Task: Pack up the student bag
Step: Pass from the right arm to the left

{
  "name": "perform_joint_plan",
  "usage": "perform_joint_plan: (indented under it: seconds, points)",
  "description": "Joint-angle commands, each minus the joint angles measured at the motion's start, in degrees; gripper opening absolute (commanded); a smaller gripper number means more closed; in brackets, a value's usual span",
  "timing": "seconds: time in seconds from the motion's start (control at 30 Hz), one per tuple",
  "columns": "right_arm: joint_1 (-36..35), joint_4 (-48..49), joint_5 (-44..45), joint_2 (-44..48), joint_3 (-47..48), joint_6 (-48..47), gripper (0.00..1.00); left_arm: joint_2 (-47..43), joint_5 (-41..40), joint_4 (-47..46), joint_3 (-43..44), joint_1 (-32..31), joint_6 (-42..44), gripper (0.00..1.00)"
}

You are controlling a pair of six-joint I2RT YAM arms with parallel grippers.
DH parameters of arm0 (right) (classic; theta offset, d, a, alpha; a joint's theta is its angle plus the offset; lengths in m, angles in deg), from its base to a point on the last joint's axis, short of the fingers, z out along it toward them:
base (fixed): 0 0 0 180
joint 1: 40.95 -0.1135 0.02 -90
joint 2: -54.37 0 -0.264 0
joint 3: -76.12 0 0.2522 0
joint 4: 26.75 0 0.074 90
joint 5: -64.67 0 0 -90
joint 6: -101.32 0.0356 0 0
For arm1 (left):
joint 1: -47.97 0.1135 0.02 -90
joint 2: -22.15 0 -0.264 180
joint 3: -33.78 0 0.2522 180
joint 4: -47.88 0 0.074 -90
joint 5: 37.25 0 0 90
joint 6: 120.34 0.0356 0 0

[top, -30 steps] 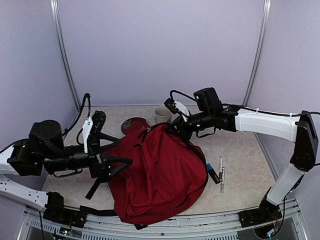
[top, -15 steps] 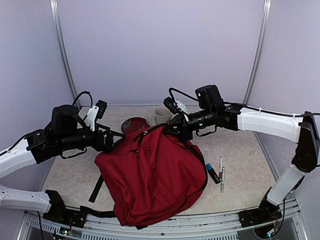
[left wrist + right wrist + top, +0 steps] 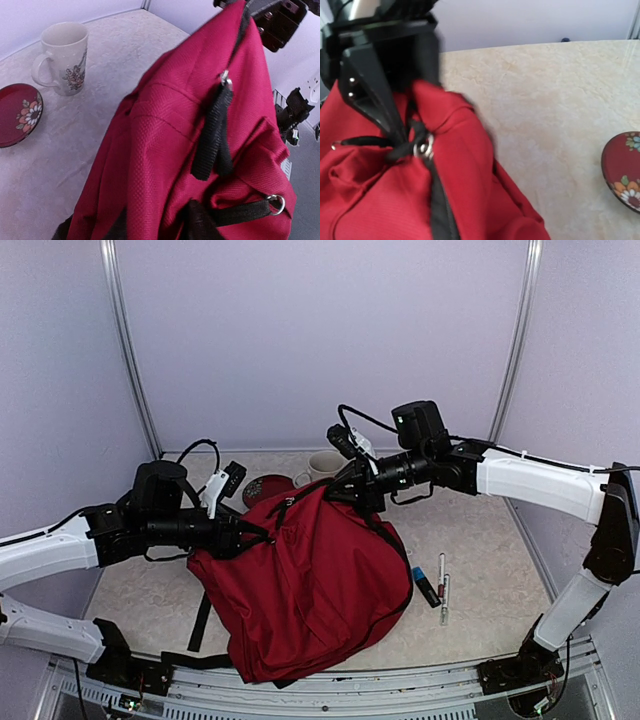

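The student bag [image 3: 310, 580], dark red with black straps, stands propped up mid-table. My right gripper [image 3: 345, 490] is shut on its top by the zipper ring [image 3: 423, 148] and holds that end up; in the right wrist view the left gripper has its black fingers [image 3: 367, 97] over the red fabric. My left gripper [image 3: 258, 533] is pressed against the bag's upper left side. In the left wrist view the left gripper [image 3: 135, 225] has a thick fold of the bag [image 3: 150, 150] between its dark fingertips [image 3: 200, 222]; whether they pinch it does not show.
A cream mug [image 3: 325, 468] and a red flowered plate [image 3: 265, 488] sit behind the bag, the mug [image 3: 62, 57] and plate [image 3: 17, 115] also showing in the left wrist view. A blue-capped marker [image 3: 425, 583] and two pens [image 3: 443, 590] lie right of the bag.
My left arm has swung right and forward onto the bag's upper left side, and its jaws have narrowed around a fold. The right gripper keeps its hold on the bag's top.
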Motion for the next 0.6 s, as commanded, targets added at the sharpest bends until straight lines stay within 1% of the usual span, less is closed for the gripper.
perform_joint_plan:
  seconds: [0.0, 0.03, 0.13, 0.17, 0.2, 0.27, 0.3, 0.33, 0.37, 0.43, 0.5, 0.57]
  points:
    - [1.36, 13.63, 2.55, 2.06, 5.56, 1.77, 0.0, 0.07, 7.84, -1.26, 1.65, -2.55, 1.79, 0.03]
    - [1.63, 14.3, 4.49, 1.66, 5.69, 2.82, 0.0, -0.4, 7.59, -1.5, 1.67, -3.2, 1.42, 0.0]
    - [2.29, 15.27, 11.1, -0.48, 7.37, 7.27, 0.0, -2.85, 5.87, -2.04, 2.71, -4.79, 0.02, 0.0]
    - [2.31, 14.21, 12.8, -1.48, 9.08, 8.53, 0.0, -4.11, 3.62, -1.87, 3.45, -5.55, -0.55, 0.0]
    - [2.31, 12.85, 13.88, -2.4, 10.75, 10.0, 0.09, -6.13, -1.14, -1.71, 4.18, -6.68, -1.11, 0.0]
    - [2.31, 9.31, 14.85, -3.88, 13.39, 12.91, 0.32, -9.37, -8.85, -1.12, 5.73, -9.14, -1.69, 0.0]
    - [2.31, 7.71, 15.94, -4.06, 13.98, 14.65, 0.41, -10.64, -12.36, -0.64, 6.52, -10.24, -1.91, 0.0]
    - [2.31, 6.61, 17.17, -3.71, 13.79, 16.24, 0.47, -11.5, -14.92, -0.02, 7.33, -11.24, -2.11, 0.0]
    - [2.31, 6.06, 18.76, -2.97, 12.94, 17.96, 0.51, -12.07, -17.23, 0.44, 8.05, -12.08, -2.28, 0.0]
    - [2.16, 5.92, 22.51, -0.41, 10.23, 21.5, 0.54, -12.48, -20.58, 0.92, 8.87, -13.78, -2.42, 0.0]
    - [1.6, 4.8, 26.19, 3.04, 7.86, 25.16, 0.54, -12.01, -24.61, 1.26, 10.44, -16.82, -2.92, 0.0]
    - [-0.1, 3.67, 28.94, 5.89, 5.54, 27.98, 0.54, -11.05, -30.49, 1.81, 12.27, -20.07, -2.97, 0.0]
